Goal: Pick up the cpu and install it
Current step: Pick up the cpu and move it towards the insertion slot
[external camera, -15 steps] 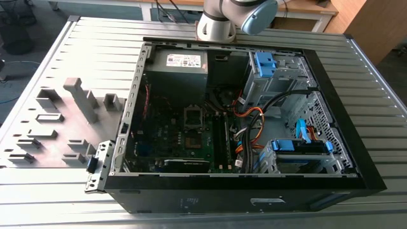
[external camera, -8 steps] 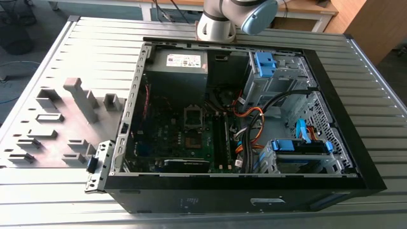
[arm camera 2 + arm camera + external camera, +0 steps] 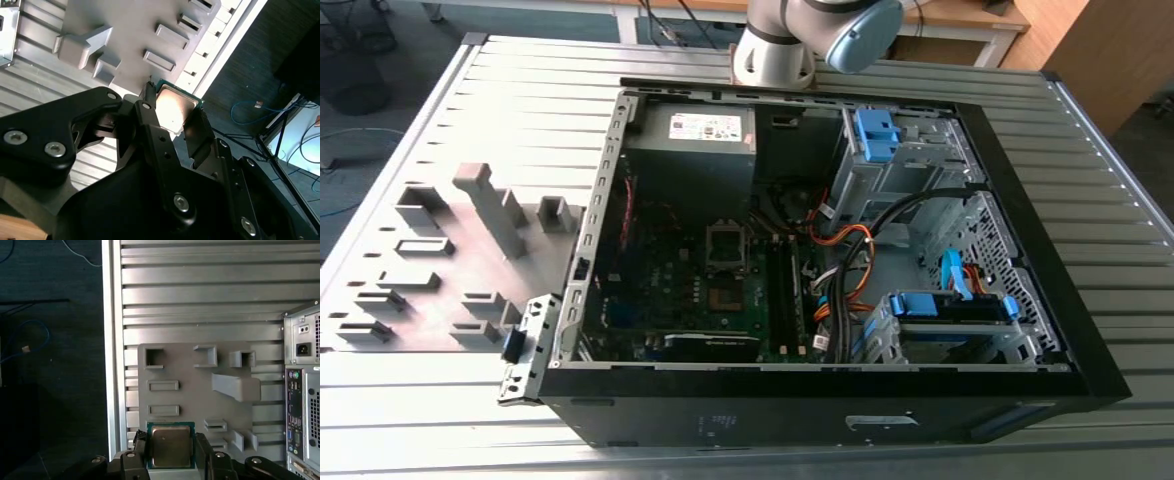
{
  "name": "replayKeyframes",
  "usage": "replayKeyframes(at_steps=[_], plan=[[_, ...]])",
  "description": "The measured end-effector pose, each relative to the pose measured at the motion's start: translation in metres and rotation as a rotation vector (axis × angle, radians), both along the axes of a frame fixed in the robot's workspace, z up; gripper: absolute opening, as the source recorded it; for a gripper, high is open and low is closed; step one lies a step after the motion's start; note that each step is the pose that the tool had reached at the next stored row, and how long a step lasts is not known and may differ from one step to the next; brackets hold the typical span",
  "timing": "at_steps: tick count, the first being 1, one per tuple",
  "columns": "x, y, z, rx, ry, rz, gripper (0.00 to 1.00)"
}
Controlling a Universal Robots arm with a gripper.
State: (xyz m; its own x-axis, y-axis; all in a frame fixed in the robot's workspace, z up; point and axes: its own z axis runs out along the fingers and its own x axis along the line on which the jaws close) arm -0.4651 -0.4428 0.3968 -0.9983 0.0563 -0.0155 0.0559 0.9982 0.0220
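We've got the cpu (image 3: 171,445) pinched between the two fingers of the hand (image 3: 171,452), its metal top showing in both wrist views. It hangs above the grey holder plate (image 3: 200,390) on the desk (image 3: 200,290), beside the case (image 3: 854,250). So the pick-up looks done and the install not yet begun. That step, we judge, calls for keeping the chip level and square to the board (image 3: 707,290). Count: one cpu, one hand, one holder plate, one case.
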Motion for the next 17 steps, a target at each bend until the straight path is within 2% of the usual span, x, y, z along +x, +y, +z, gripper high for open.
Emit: replayKeyframes(at_steps=[7,17], plan=[[0.0156,-0.0001,-0.0002,0.0001,-0.0002,0.0,0.47],[0.0472,-0.0011,-0.0003,0.0002,0.0,0.0,0.47]])
